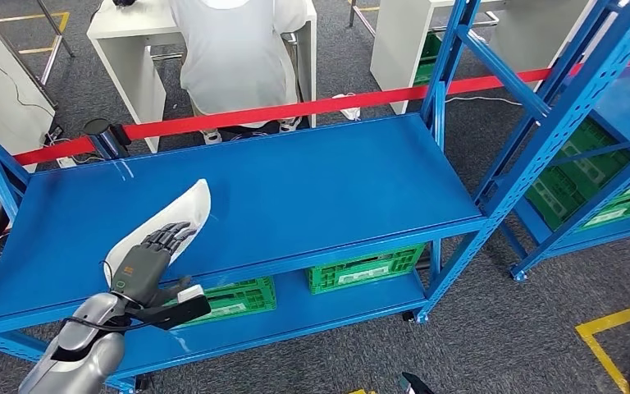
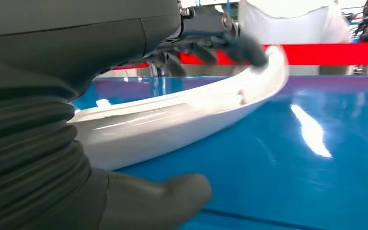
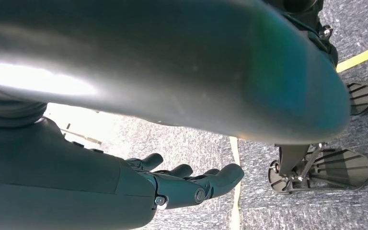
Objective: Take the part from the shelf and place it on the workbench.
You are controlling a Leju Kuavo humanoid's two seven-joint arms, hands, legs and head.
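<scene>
One hand on the part, grip not closed

Left hand (image 1: 143, 267) lies over the white part (image 1: 189, 209), fingers (image 2: 249, 48) on top, thumb (image 2: 172, 201) apart underneath (not clamped yet). Part rests on shelf (image 1: 312, 189) near front-left. Close thumb under edge before lifting, keep level. Right hand (image 3: 191, 184) hangs empty, fingers loosely spread. Workbench unseen; part's near end hidden.

Head view: bright, even overhead light, sharp throughout, faint sheen on the blue shelf (image 1: 295, 189). Left wrist view: white glare streaks on the shelf surface; nearby thumb (image 2: 163, 196) and dark fingertips (image 2: 249, 50) blurred. Right wrist view: dim, close grey cover out of focus with one blown-out highlight.
</scene>
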